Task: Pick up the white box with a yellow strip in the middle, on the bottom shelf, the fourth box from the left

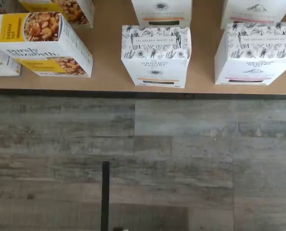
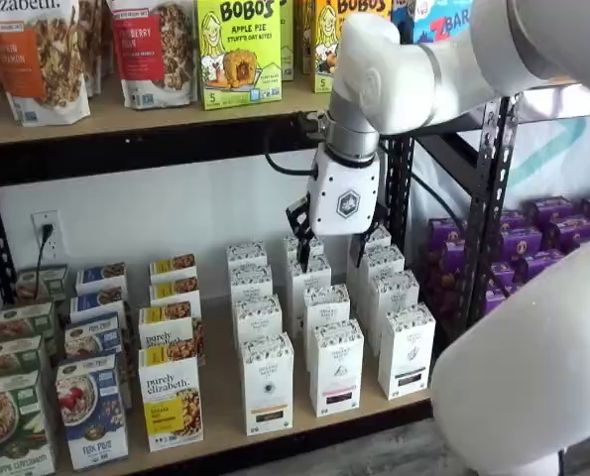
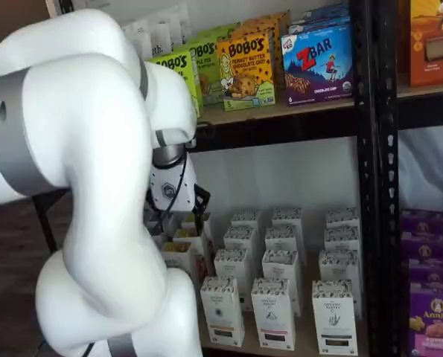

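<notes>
The white box (image 1: 155,55) has a speckled patterned top and a yellowish-orange strip low on its front. It stands upright at the front edge of the bottom shelf (image 1: 109,77), just right of a purely elizabeth box. Both shelf views show it in the front row (image 2: 268,382) (image 3: 222,311). My gripper (image 2: 331,253) hangs above the rows of white cartons, higher than the box and apart from it. Its two black fingers (image 2: 302,250) stand open with nothing between them. In a shelf view only its white body and one finger (image 3: 199,202) show.
A purely elizabeth box (image 1: 42,45) stands left of the white box, and a like carton with a pink band (image 1: 255,53) stands to its right. More white cartons fill the rows behind. A black upright (image 2: 488,198) and purple boxes (image 2: 552,228) are further right. An upper shelf carries Bobo's boxes (image 2: 238,50).
</notes>
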`<action>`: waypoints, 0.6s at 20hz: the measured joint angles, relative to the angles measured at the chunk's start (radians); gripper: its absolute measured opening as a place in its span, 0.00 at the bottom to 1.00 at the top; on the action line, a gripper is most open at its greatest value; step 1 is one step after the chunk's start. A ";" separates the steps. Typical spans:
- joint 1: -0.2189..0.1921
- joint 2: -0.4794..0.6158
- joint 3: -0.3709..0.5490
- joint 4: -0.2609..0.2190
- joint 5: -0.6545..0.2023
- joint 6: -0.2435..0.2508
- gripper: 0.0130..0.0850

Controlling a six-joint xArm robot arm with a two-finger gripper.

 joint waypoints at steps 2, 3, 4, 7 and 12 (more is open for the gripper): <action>-0.003 0.024 0.000 0.006 -0.020 -0.007 1.00; -0.004 0.037 -0.001 0.008 -0.032 -0.010 1.00; -0.004 0.049 -0.002 0.008 -0.040 -0.011 1.00; -0.005 0.082 -0.003 0.015 -0.068 -0.019 1.00; -0.005 0.133 -0.006 0.022 -0.115 -0.028 1.00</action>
